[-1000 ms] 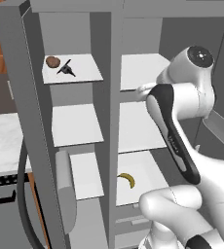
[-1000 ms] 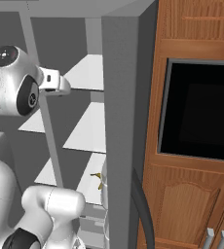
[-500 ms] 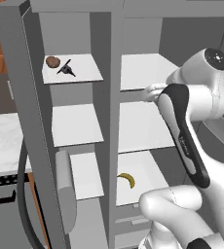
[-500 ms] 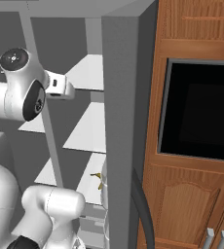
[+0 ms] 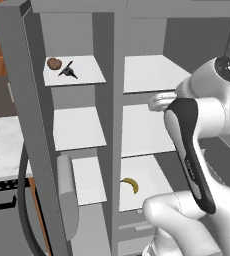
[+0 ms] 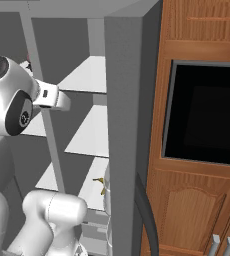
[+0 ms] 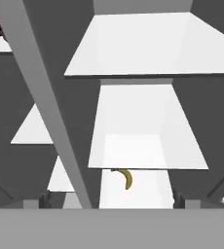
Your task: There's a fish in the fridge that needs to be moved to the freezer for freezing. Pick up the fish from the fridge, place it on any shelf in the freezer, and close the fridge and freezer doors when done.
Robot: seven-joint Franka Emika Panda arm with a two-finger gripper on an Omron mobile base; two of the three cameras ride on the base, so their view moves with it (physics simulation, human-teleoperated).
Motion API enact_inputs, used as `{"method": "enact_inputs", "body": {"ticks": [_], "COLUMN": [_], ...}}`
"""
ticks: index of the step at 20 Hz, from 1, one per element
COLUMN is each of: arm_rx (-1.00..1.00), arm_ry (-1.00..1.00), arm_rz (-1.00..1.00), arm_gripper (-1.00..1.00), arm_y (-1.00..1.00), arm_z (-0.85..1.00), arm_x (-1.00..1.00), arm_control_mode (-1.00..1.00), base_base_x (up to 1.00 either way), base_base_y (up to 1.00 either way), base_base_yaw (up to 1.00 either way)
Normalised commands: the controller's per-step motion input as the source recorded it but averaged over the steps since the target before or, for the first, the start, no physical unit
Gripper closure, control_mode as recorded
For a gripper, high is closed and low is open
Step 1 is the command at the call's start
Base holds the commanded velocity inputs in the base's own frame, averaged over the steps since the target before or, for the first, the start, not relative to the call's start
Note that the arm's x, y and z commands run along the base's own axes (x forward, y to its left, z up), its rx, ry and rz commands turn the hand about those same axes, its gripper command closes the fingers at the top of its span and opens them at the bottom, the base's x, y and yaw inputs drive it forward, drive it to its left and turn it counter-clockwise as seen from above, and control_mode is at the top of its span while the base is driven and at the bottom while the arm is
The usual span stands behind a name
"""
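On the top small shelf [image 5: 74, 70], at ten o'clock from the empty, spread claw [image 7: 111, 204], lies the fish [image 5: 68, 70]: leave it beside the brown lump [image 5: 54, 63] and draw back.

A curved yellow banana [image 5: 131, 185] lies alone on a broad white panel, while a round brown lump [image 5: 54, 63] sits higher up to the left. A white marble desk [image 5: 2, 145] stretches at far left; a black oven window [image 6: 202, 112] is set in brown wooden cabinetry [image 6: 197, 210] at right
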Motion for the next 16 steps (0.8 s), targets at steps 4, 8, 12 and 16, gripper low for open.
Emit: {"method": "enact_inputs", "body": {"ticks": [4,8,12,16], "arm_rx": [0.00,0.00,0.00,0.00], "arm_ry": [0.00,0.00,0.00,0.00], "arm_rz": [-0.03,0.00,0.00,0.00], "arm_gripper": [-1.00,-1.00,-1.00,-1.00], "arm_y": [0.00,0.00,0.00,0.00], "arm_z": [0.00,0.00,0.00,0.00], "arm_x": [-0.11,0.00,0.00,0.00], "arm_control_mode": [1.00,1.00,1.00,1.00], "base_base_x": [-0.10,-0.47,-0.56,-0.52], "base_base_y": [0.00,0.00,0.00,0.00], "base_base_yaw": [0.00,0.00,0.00,0.00]}}
